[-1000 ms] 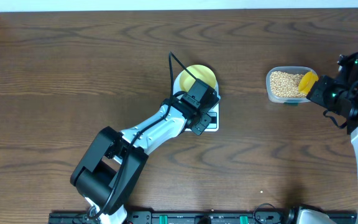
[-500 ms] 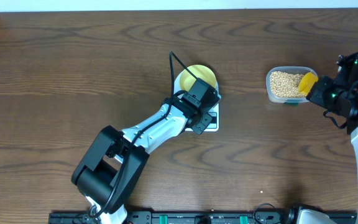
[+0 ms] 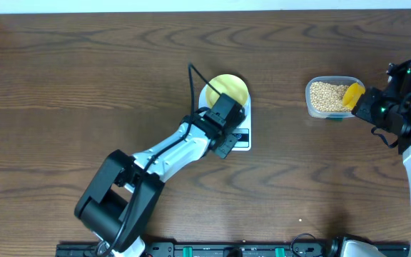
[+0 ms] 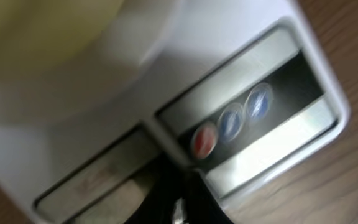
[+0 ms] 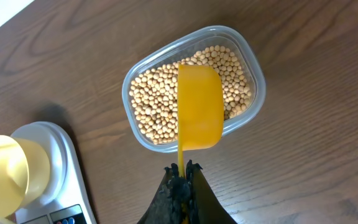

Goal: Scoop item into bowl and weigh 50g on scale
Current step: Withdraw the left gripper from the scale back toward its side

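Note:
The pale yellow bowl [image 3: 227,87] stands on the back of the white scale [image 3: 242,140]; I see no beans in it. My left gripper [image 3: 228,137] hovers low over the scale's front edge. In the blurred left wrist view its dark fingertips [image 4: 178,208] are slightly apart just below the red and blue buttons [image 4: 232,121]. My right gripper [image 5: 182,171] is shut on the handle of the yellow scoop [image 5: 199,106]. The scoop hangs over the tan beans [image 5: 154,99] in the clear container [image 3: 311,102]. The scale [image 5: 48,155] and bowl [image 5: 2,174] also show at the lower left of the right wrist view.
Dark wooden table [image 3: 84,71] all around. The container sits at the right, about a hand's width from the scale. A black rail [image 3: 212,250] runs along the front edge. The left arm's cable [image 3: 191,78] loops up beside the bowl.
My left gripper has shifted slightly left along the scale's front, and its cable loop has swung left. The right arm and the scoop have not moved.

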Controlling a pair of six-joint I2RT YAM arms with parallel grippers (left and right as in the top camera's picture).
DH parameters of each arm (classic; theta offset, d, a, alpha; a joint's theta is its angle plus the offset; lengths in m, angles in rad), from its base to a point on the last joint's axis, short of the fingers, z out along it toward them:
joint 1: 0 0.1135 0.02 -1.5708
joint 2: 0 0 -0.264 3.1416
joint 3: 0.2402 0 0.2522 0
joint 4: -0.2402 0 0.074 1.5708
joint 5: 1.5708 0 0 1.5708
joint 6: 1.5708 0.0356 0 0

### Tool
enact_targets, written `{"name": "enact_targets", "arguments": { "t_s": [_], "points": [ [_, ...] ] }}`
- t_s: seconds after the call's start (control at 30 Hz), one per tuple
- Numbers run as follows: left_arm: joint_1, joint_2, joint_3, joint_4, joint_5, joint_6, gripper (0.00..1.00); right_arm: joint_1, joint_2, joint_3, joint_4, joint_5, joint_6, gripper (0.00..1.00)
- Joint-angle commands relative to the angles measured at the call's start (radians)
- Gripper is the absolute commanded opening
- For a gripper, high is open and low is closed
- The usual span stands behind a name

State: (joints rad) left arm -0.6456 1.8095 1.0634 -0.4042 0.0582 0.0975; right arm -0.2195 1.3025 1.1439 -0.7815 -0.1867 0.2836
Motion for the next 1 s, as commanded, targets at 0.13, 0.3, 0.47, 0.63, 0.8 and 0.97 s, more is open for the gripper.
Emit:
{"name": "enact_targets", "arguments": {
  "t_s": [0.13,0.3,0.47,0.63,0.8,0.97],
  "points": [
    [0.007,-0.148,-0.023,-0.011,-0.04,-0.118,0.34,0.004,0.005,0.019,0.0,0.0,-0.012,0.01],
    [0.008,-0.271,-0.023,-0.011,0.032,-0.129,0.45,0.004,0.005,0.019,0.002,0.001,-0.013,0.01],
    [0.016,-0.421,-0.023,-0.018,0.134,-0.13,0.55,0.005,0.005,0.019,-0.01,0.0,-0.031,0.01],
    [0.088,-0.544,-0.023,-0.056,0.14,-0.156,0.58,0.004,0.005,0.019,-0.02,0.0,-0.031,0.01],
    [0.244,-0.625,-0.023,-0.114,0.14,-0.192,0.81,0.004,0.005,0.019,-0.023,0.001,-0.048,0.01],
    [0.383,-0.64,-0.024,-0.193,0.132,-0.192,0.92,0.004,0.005,0.019,-0.015,0.0,-0.057,0.01]
  ]
}}
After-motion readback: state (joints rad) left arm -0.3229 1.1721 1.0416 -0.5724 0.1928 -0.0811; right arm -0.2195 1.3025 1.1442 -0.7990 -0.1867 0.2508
